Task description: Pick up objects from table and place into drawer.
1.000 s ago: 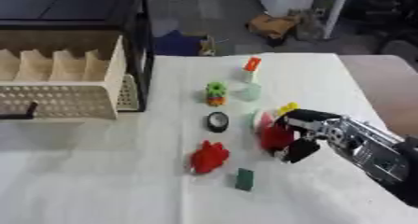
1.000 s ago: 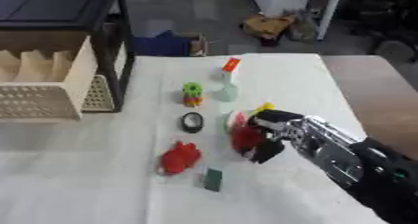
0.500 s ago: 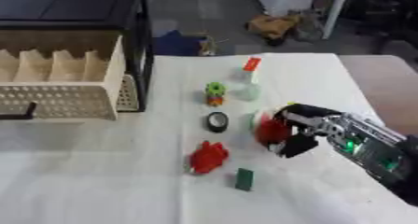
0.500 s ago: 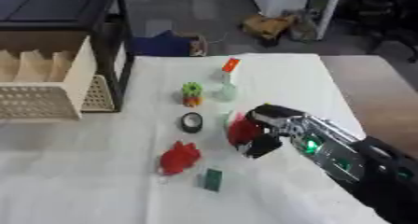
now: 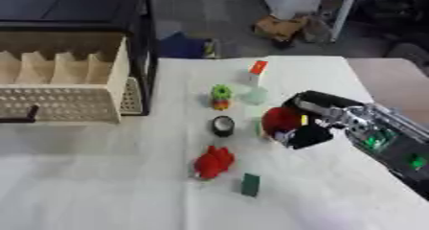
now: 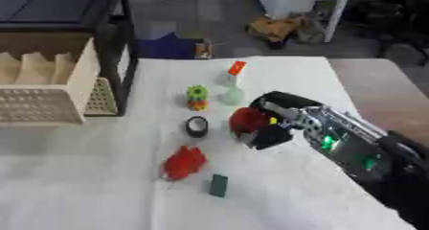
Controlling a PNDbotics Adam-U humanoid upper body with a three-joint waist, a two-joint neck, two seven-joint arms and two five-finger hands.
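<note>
The right hand (image 5: pixel 303 123) was at the pick-up step, its fingers curled round a round red object (image 5: pixel 281 120) that sat at the middle of the white table (image 5: pixel 100 176). Whether the red object was lifted clear of the cloth or resting on it could not be told. The left hand showed in neither view. The drawer (image 5: pixel 63 87), a beige tray with upright dividers and a perforated front, stood pulled out of a black cabinet (image 5: pixel 75 8) well to the left of the red object and somewhat farther back. Just left of the red object lay a black ring (image 5: pixel 223 126). Beyond it stood a green and orange stacked toy (image 5: pixel 220 96), a pale green cup and a white box with an orange top (image 5: pixel 256 83). Nearer the camera lay a red crumpled toy (image 5: pixel 213 161) and a small dark green block (image 5: pixel 250 184). The next move, by judgement, called for a lift high enough to clear the black ring and the stacked toy, then a carry leftward over the drawer's front wall to a compartment. Open cloth lay between the black ring and the drawer front, so the path was free once height was gained. The table's right edge (image 5: pixel 360 75) lay close behind the forearm, leaving little room on that side.
</note>
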